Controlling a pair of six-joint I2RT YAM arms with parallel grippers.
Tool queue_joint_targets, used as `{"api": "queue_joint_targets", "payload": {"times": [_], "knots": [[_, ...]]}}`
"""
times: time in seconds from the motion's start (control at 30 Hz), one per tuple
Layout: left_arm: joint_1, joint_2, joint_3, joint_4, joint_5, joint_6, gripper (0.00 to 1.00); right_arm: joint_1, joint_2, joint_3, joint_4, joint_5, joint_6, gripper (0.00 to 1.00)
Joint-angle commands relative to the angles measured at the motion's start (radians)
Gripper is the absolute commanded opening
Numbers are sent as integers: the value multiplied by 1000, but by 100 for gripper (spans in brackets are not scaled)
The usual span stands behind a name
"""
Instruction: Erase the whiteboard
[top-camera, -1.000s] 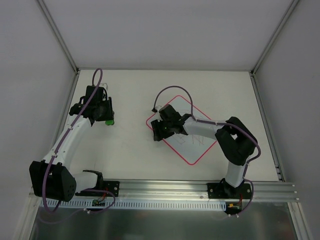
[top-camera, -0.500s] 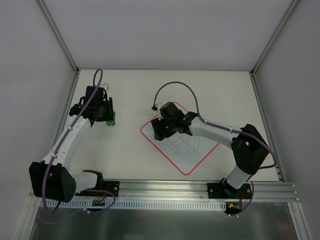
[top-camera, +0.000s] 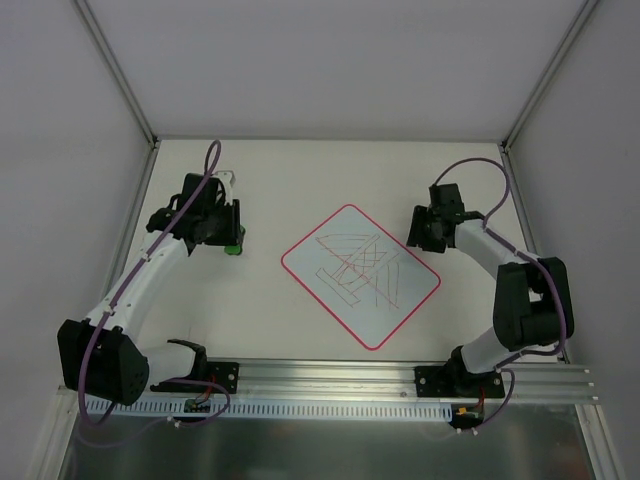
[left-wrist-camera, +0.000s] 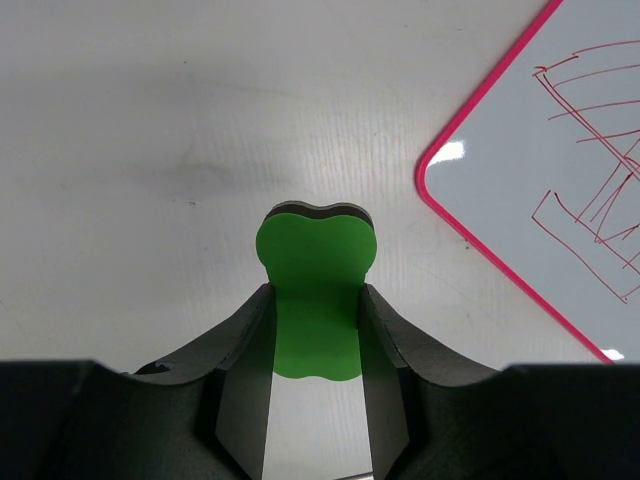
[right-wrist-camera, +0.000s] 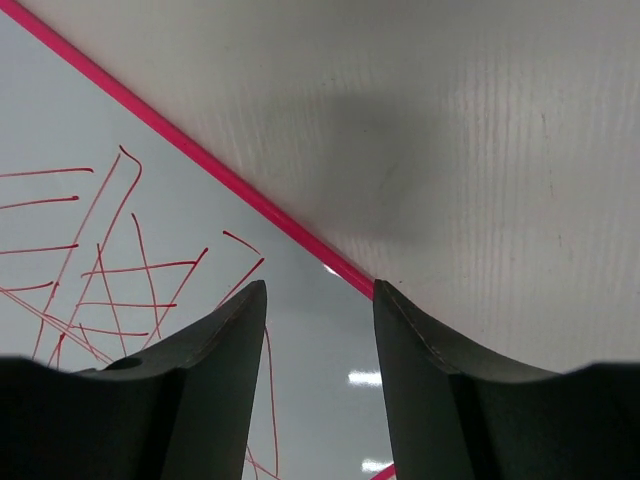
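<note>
The whiteboard (top-camera: 335, 300) lies flat mid-table, turned like a diamond, with a thin red border and red and dark scribbles. Its corner shows in the left wrist view (left-wrist-camera: 560, 150) and its edge in the right wrist view (right-wrist-camera: 110, 230). My left gripper (top-camera: 230, 238) is shut on a small green block (top-camera: 233, 248), left of the board; its fingers clasp the block's narrow waist (left-wrist-camera: 316, 262) well above the table. My right gripper (top-camera: 419, 234) is open and empty (right-wrist-camera: 320, 292), over the board's right edge.
A metal rail (top-camera: 330, 380) with the arm bases runs along the near edge. White walls and angled frame posts (top-camera: 115, 70) enclose the table at the back and sides. The white tabletop (top-camera: 280, 170) surrounds the board.
My right arm swung from the board's left corner to its right side, uncovering the scribbles; the board shifted. My left gripper moved slightly right with the green block.
</note>
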Motion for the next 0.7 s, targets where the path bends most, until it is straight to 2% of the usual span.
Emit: {"api": "queue_joint_targets", "payload": {"times": [0.0, 0.33, 0.53, 0.67], "knots": [[-19, 5, -15, 2, 12, 28, 21, -25, 65, 54, -1, -85, -23, 50], [-37, 31, -12, 2, 9, 32, 21, -45, 207, 85, 11, -204, -95, 44], [-45, 40, -12, 0, 20, 31, 21, 9, 204, 86, -16, -253, -176, 30], [-55, 48, -10, 2, 28, 32, 21, 61, 210, 88, -27, -305, -221, 27]]}}
